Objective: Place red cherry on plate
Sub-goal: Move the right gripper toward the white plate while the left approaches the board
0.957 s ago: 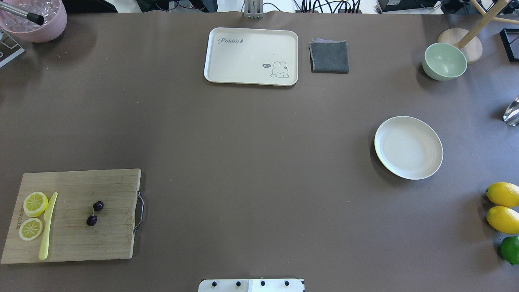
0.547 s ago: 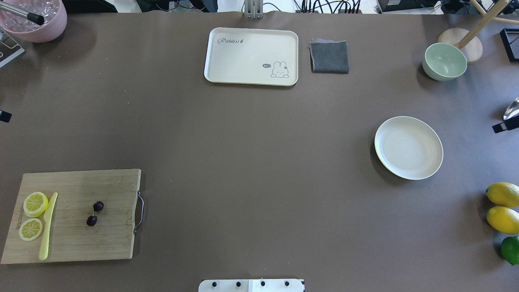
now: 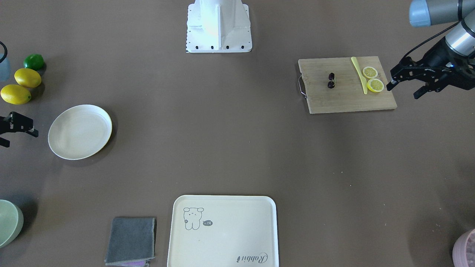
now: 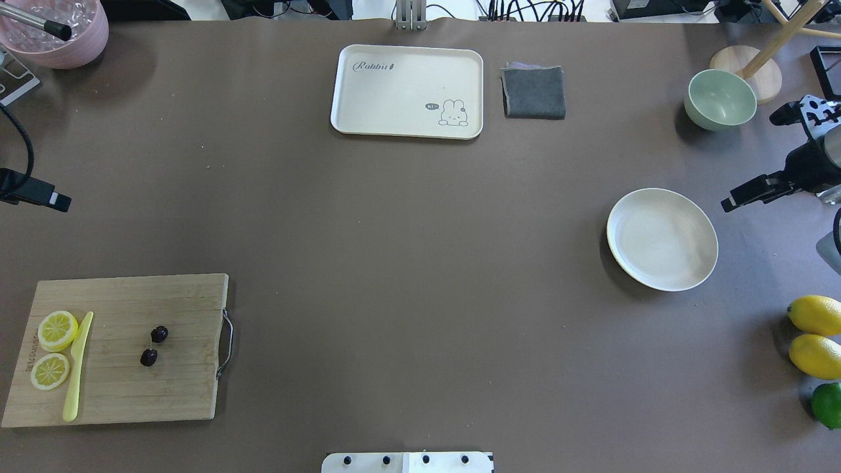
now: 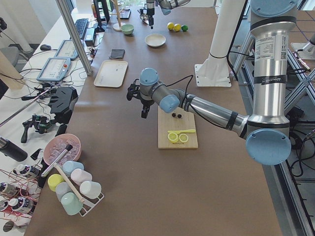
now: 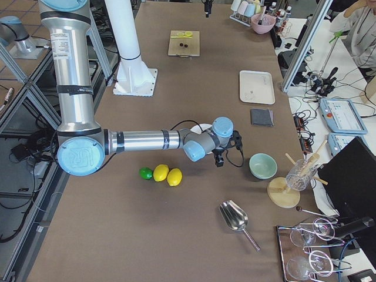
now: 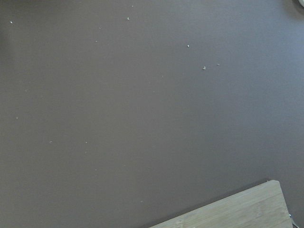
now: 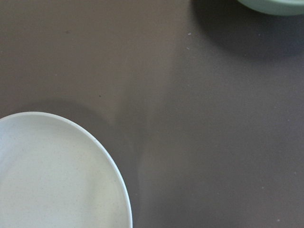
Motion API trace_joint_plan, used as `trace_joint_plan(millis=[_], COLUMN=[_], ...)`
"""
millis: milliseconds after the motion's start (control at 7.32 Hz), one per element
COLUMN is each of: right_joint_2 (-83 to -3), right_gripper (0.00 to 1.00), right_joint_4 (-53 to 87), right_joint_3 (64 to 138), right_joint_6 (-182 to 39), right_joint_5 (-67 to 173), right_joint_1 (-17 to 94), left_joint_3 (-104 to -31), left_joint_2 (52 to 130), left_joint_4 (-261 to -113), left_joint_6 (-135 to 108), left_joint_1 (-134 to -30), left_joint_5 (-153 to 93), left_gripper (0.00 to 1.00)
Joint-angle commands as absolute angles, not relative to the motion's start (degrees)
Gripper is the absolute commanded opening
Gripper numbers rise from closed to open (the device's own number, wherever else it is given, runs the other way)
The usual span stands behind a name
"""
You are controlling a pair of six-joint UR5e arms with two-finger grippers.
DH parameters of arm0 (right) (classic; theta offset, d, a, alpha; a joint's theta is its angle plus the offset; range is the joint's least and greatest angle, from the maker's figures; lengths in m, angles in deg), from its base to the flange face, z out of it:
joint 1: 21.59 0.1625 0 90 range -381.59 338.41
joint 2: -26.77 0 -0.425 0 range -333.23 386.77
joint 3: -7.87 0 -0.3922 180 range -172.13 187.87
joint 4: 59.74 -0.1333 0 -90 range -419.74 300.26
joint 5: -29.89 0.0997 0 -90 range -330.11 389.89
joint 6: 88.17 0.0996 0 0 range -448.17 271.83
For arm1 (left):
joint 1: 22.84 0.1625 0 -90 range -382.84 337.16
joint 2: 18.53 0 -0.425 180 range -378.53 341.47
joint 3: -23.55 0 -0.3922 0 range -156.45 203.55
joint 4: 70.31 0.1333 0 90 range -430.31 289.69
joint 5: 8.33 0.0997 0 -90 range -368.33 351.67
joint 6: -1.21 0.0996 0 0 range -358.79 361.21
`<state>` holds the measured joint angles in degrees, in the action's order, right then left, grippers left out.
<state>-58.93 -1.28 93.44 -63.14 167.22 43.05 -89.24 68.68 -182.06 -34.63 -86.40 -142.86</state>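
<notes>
The two red cherries lie on the cutting board (image 4: 171, 387), near its middle, at the left end of the tabletop (image 4: 420, 263). A yellow knife (image 4: 77, 368) and two lemon slices (image 4: 57, 330) lie beside them on the same board. The plate (image 4: 662, 239) stands bare, well apart at the right end. The left pincer (image 3: 402, 92) hangs over bare tabletop just off the board, its jaws released. The right pincer (image 3: 15, 136) hangs near the plate's outer rim; cut by the frame edge, it appears released.
</notes>
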Motion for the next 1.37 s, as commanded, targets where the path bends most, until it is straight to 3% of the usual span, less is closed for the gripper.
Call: trace_joint_plan(millis=[0,137,273,410,547,683,1094,1230], right_joint_2=[-57.87,-57.95,-57.95,-57.87,-57.61,-57.25,-57.08,-57.08], right_gripper=[0.98,0.97,0.89,0.74,0.29,0.00,0.00,0.00], right_joint_4=[-1.38,-3.21,-5.14,-6.55,-6.57,-6.48,-6.65,-6.57], right_joint_3=[92.60,91.99,89.81,88.31,88.46,88.81,89.78,93.53], right_joint_6=[-61.72,-61.89,-61.98,-61.80,-61.45,-61.45,-60.58,-54.65], right_joint_5=[166.91,166.22,166.21,166.30,166.73,166.82,169.45,169.55], right_joint_1=[39.78,38.72,38.01,37.39,37.39,37.39,37.30,37.21], left_joint_3=[-90.00,-89.92,-89.91,-89.91,-89.91,-90.00,-90.09,-90.61], left_joint_2=[68.84,69.71,70.15,70.15,70.24,70.24,70.42,70.50], left_joint_4=[-182.99,-182.99,-182.99,-182.99,-182.99,-182.99,-182.99,-183.07], left_joint_6=[-38.25,-41.30,-41.68,-42.03,-42.04,-42.04,-42.30,-46.04], left_joint_1=[-82.97,-81.39,-81.02,-81.02,-81.02,-81.02,-80.41,-79.19], left_joint_5=[-140.09,-138.77,-138.15,-138.14,-138.14,-138.14,-138.14,-138.14], left_gripper=[0.97,0.97,0.97,0.97,0.97,0.97,0.97,0.97])
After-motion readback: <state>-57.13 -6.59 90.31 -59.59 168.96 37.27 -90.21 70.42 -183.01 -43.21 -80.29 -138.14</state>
